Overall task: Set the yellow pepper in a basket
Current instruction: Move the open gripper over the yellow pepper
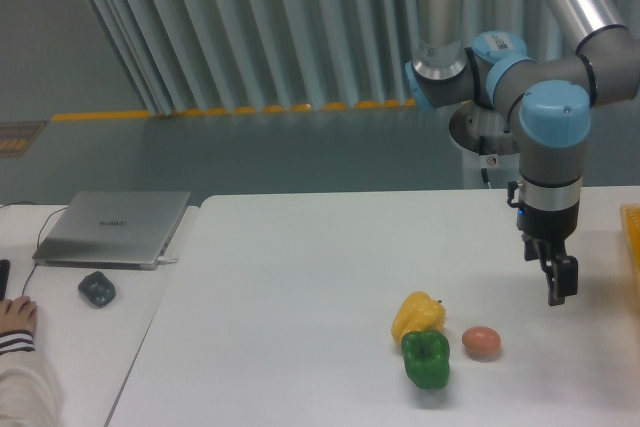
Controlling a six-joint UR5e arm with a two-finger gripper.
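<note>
Gripper (560, 283) hangs off my wrist, pointing straight down, above the table (300, 277) and holding nothing. From this angle the fingers overlap into one dark shape, so I cannot tell whether they stand apart or together.

Pepper (417, 315) lies on the table, to the camera-left of my gripper and lower in view, nearer the camera. Well apart from the fingers; no contact. Its long axis looks tilted, running from lower left to upper right in view, stem end seemingly toward the upper right, though that is hard to make out.

Crowding matters: a green pepper (427, 358) sits touching or just beside it on the near side, and an egg (481, 342) rests just beside the green one, between the yellow one and my gripper's side. My judgement: I must come across to the left and down, dropping in from above so the fingers straddle the yellow one without nudging its neighbours.

Basket (632, 247) shows only as a strip at the frame's right edge, on the far side of my gripper from the pepper.

Count: one yellow pepper, one green, one egg, one basket. Off to the far left: one laptop (115, 228), one mouse (97, 289), one person's hand (17, 317).
</note>
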